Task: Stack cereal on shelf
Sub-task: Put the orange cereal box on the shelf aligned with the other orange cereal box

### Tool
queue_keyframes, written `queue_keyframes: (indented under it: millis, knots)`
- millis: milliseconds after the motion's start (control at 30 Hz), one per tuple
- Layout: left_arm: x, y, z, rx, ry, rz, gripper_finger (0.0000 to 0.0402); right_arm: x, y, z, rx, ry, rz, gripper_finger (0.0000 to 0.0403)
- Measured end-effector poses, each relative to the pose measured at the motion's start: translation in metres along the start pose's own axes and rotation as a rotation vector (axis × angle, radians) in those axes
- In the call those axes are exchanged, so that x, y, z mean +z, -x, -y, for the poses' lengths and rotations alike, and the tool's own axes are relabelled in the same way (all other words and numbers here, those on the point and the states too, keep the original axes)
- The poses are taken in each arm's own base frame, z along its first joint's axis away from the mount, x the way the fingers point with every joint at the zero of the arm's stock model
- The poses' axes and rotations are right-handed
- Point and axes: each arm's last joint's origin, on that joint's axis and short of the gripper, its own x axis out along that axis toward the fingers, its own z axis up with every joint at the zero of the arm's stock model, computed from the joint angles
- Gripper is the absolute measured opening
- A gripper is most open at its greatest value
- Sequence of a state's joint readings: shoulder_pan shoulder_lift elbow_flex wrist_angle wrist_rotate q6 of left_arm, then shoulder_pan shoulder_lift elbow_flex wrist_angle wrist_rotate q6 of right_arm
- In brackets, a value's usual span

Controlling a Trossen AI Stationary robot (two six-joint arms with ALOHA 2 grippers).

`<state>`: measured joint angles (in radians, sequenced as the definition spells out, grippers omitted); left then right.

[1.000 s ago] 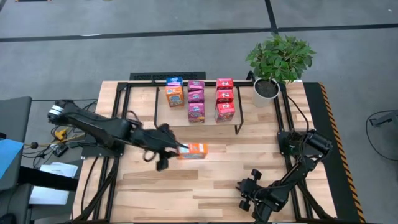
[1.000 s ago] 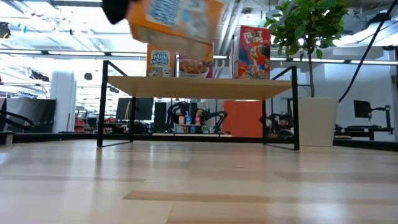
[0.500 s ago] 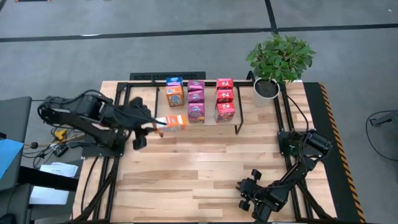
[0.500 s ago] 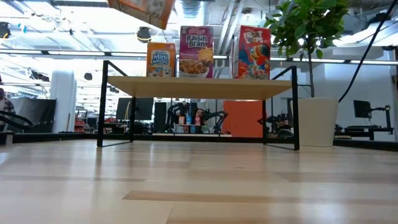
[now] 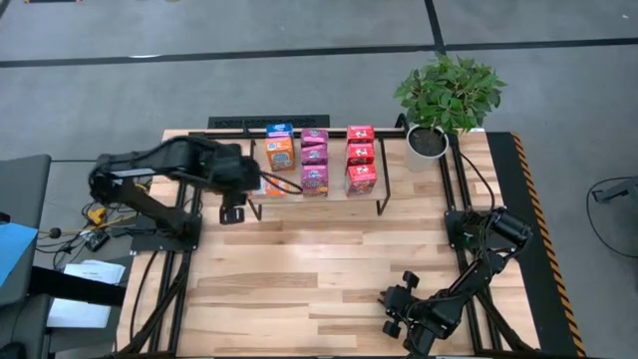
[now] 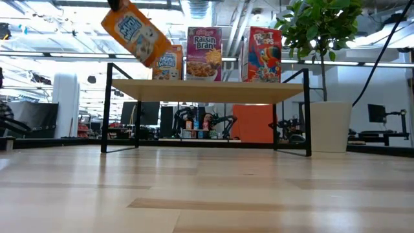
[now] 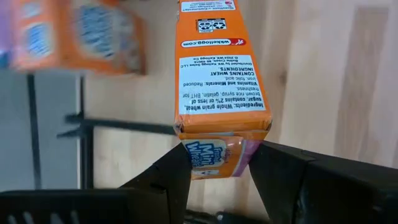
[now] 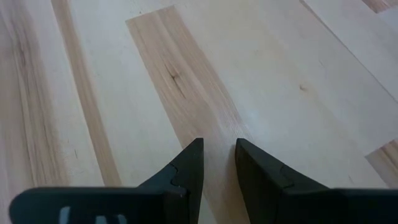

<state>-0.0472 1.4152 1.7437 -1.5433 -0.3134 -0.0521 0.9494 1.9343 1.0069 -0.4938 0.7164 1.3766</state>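
Left end effector (image 7: 219, 167) grips tilted orange cereal box (image 6: 137, 35).

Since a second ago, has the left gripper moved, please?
Yes. The left gripper has carried its orange box from mid-table back toward the shelf, and now holds it beside the shelf's left end.

The pale wooden surface (image 5: 329, 279) stands on a grey floor (image 5: 299, 90) crossed by dark lines, and a leafy potted plant (image 5: 447, 95) in a white pot sits at its far right corner. Looking level across it, the room beyond is a bright open hall with white strip lights (image 6: 58, 53) overhead, an orange panel (image 6: 253, 123) and dark monitors on desks (one (image 6: 376, 114) at the far right). A blue sheet and white papers (image 5: 88, 274) lie just beside the surface's left edge.
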Motion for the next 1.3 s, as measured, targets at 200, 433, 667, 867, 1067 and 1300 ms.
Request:
queue_keyframes:
  millis: [200,433,667,867,1067,1300]
  knots:
    - [0.025,-0.04,-0.004,0.021,-0.111,-0.151,0.0139,0.0,0.0,0.0,0.004,0.009,-0.002,0.0118]
    - [0.036,-0.067,-0.01,0.024,-0.171,-0.239,0.0139,0.0,0.0,-0.001,0.009,0.007,-0.004,0.0118]
    - [0.025,-0.047,-0.019,0.087,-0.151,-0.191,0.0138,0.0,0.0,-0.002,0.016,0.0,-0.002,0.0118]
    - [0.015,-0.03,-0.023,0.092,-0.124,-0.139,0.0138,0.003,-0.002,-0.001,0.009,0.009,0.02,0.0118]
    - [0.014,-0.027,-0.021,0.089,-0.128,-0.126,0.0138,0.048,0.003,0.001,0.004,0.168,0.078,0.0118]
    - [0.014,-0.025,-0.015,0.082,-0.148,-0.118,0.0139,0.137,0.003,0.025,-0.105,0.33,0.26,0.0118]
